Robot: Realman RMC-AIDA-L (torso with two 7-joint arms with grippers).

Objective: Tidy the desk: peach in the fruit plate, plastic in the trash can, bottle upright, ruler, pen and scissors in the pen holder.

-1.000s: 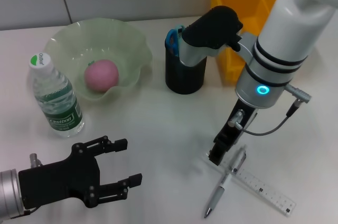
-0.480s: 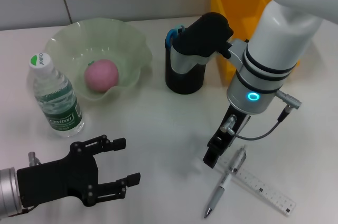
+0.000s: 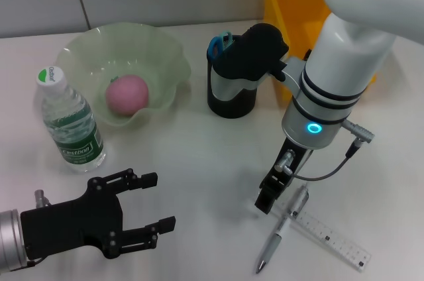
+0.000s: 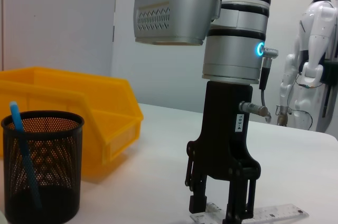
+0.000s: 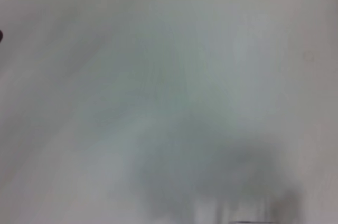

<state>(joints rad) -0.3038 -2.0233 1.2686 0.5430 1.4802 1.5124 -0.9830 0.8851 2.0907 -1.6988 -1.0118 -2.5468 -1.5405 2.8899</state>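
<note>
My right gripper (image 3: 266, 203) points straight down at the far end of the clear ruler (image 3: 328, 232), and the left wrist view shows it (image 4: 217, 211) open with its fingers astride that ruler (image 4: 274, 213) end. A silver pen (image 3: 281, 228) lies across the ruler beside it. The black mesh pen holder (image 3: 232, 95) holds blue-handled scissors (image 3: 217, 46). In the green fruit plate (image 3: 159, 49) sits the pink peach (image 3: 127, 93). The bottle (image 3: 66, 122) stands upright. Low at the near left, my left gripper (image 3: 149, 211) hovers open and holds nothing. Some plastic is in view.
A yellow bin (image 3: 291, 2) stands behind the pen holder at the back right, partly covered by my right arm. It shows again as the yellow bin (image 4: 79, 118) beside the pen holder (image 4: 45, 171) in the left wrist view. The right wrist view gives only blurred white tabletop.
My right arm has shifted a little to the left, bringing its gripper slightly lower by the ruler's far end. The left gripper and the objects have stayed put.
</note>
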